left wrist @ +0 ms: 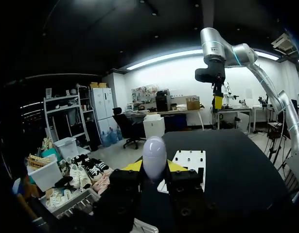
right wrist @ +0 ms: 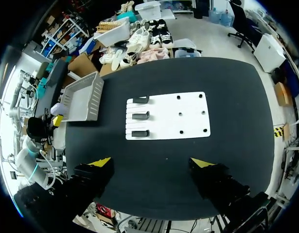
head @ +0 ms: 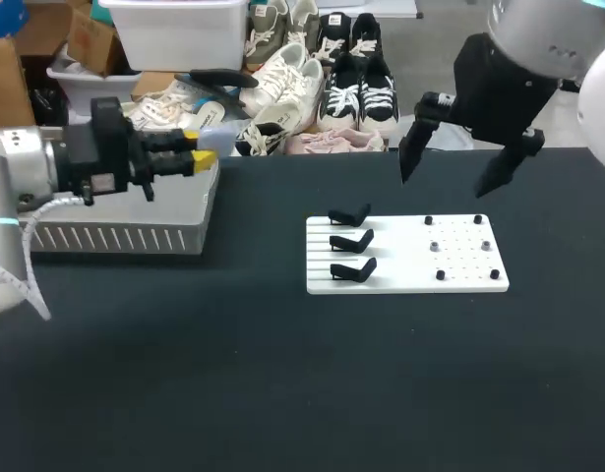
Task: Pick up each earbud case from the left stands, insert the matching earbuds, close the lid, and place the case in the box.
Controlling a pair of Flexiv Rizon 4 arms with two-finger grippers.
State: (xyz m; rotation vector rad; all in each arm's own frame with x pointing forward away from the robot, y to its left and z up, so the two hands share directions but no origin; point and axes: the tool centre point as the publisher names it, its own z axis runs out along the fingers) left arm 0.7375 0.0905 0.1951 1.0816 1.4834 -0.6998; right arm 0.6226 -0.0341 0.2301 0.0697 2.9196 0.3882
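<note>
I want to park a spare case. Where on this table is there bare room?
Free: the table front, nearer than the white board, and the strip between the box and board. Crowded: the board's left, with three stands, and its pegs; the left gripper holds an earbud case at the box.

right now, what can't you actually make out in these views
Earbud case: in the head view the left pincer partly hides it, and no view shows whether earbuds are inside.
Box: its floor is partly covered by the left arm in the head view and is too small in the right wrist view.
</note>
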